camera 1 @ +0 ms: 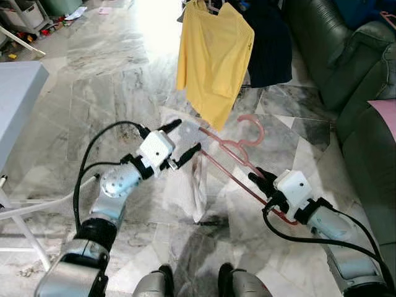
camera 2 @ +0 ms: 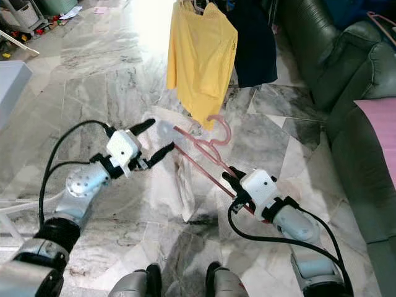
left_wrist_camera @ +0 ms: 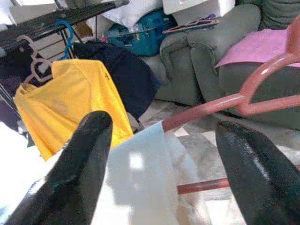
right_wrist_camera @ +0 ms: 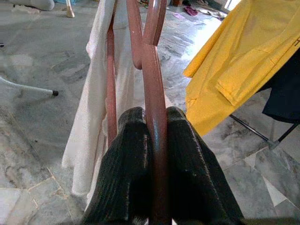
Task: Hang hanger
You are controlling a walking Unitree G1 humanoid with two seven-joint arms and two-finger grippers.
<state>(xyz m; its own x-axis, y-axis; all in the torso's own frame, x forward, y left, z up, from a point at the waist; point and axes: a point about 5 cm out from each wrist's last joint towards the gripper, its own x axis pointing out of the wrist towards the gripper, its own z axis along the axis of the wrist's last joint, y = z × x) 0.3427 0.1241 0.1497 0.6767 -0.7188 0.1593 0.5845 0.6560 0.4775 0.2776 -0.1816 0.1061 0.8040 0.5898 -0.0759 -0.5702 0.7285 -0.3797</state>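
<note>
Daylight is pouring in from the far side and glaring white off the marble floor (camera 1: 154, 25) behind the yellow shirt (camera 1: 213, 59), while the robot is casting a soft shadow near its feet and the black fingers (left_wrist_camera: 79, 173) are looming blurred up close.

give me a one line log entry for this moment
right gripper: shut on hanger | left gripper: open by cloth | rack: ahead
</note>
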